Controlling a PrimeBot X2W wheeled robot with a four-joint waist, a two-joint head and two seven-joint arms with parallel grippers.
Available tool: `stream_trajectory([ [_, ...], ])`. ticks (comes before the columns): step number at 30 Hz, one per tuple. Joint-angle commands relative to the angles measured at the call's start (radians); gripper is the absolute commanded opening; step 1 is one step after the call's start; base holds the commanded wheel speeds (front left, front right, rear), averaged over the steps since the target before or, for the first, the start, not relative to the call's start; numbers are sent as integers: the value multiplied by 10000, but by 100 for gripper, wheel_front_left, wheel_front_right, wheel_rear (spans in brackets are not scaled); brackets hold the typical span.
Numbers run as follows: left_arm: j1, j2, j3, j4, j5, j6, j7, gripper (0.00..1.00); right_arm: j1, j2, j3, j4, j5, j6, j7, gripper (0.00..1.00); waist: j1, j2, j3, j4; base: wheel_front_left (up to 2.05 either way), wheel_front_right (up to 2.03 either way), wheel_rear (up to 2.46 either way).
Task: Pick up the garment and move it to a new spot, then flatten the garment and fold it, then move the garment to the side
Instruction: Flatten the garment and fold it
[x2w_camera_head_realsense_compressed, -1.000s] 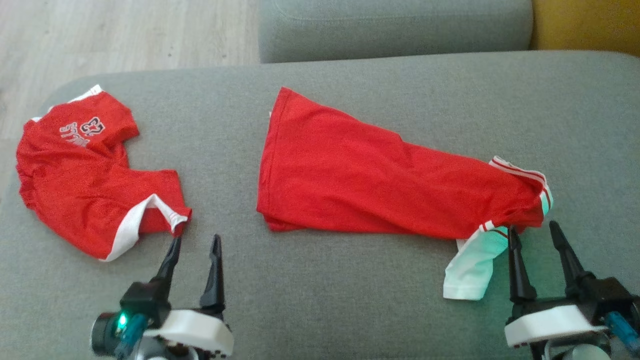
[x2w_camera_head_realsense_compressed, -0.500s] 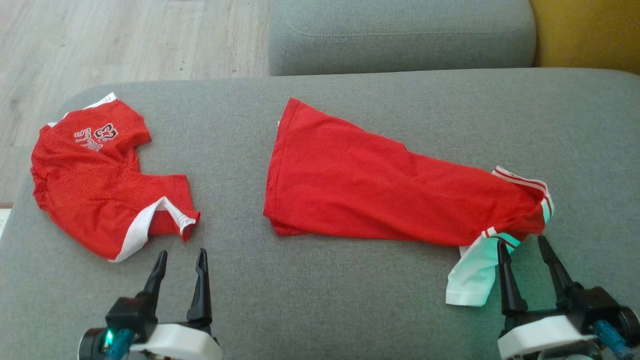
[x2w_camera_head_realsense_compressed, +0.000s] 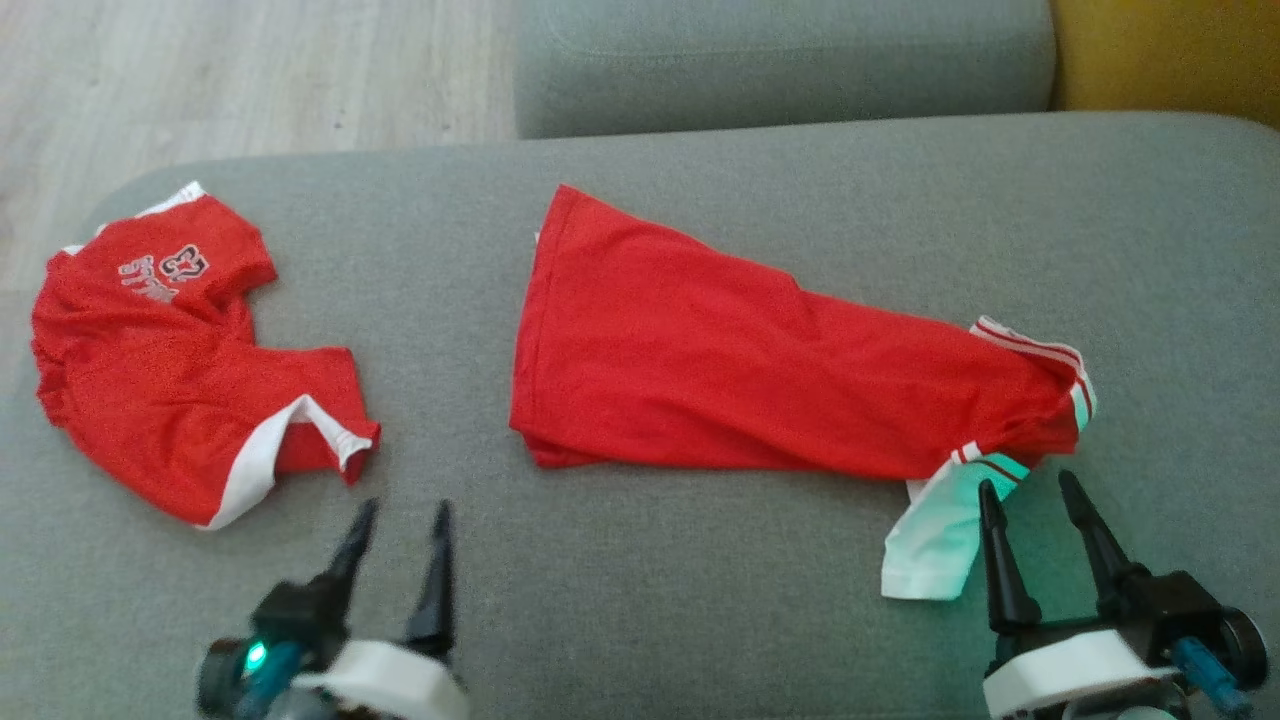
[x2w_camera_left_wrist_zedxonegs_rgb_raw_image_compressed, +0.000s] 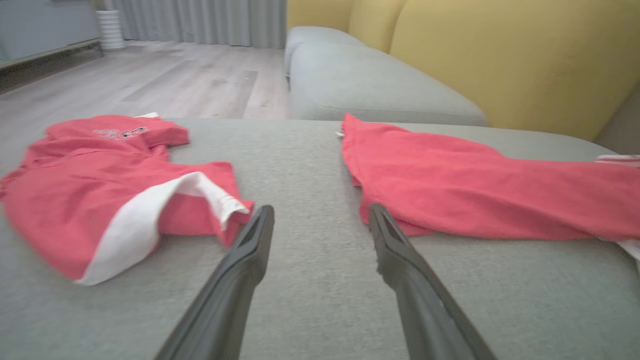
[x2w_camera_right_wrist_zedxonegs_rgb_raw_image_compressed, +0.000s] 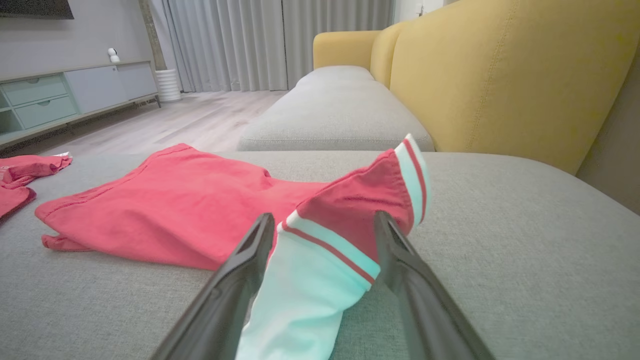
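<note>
My right claw (x2w_camera_head_realsense_compressed: 1027, 485) is spread wide and grips nothing. In its wrist view the striped white sleeve (x2w_camera_head_realsense_compressed: 935, 545) of the long red garment (x2w_camera_head_realsense_compressed: 700, 370) lies between its fingers; I cannot tell if they touch the cloth. My left claw (x2w_camera_head_realsense_compressed: 403, 510) is likewise released, over bare grey sofa cushion (x2w_camera_head_realsense_compressed: 650, 600), near the white-trimmed edge of a second red shirt (x2w_camera_head_realsense_compressed: 170, 380). The garment lies along the cushion's middle, widening away from the sleeve. The shirt sits crumpled at the left end, well apart.
</note>
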Motion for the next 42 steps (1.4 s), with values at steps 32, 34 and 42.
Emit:
stream_trajectory([
  [32, -5932, -66, -1444, 6100, -1272, 98, -31, 0, -1231, -56, 634, -432, 323, -7, -38, 100, 0, 0, 1359, -1448, 0, 0, 0],
  [34, -5888, -67, -1645, 5935, -1443, 18, -57, 0, -1184, -56, 624, -399, 325, -7, -38, 100, 0, 0, 1248, -1374, 0, 0, 0],
  [42, -4172, -68, -2661, 3266, -2626, -397, 756, 0, -559, -56, 426, -284, 368, -7, -38, 100, 0, 0, 565, -719, 0, 0, 0],
])
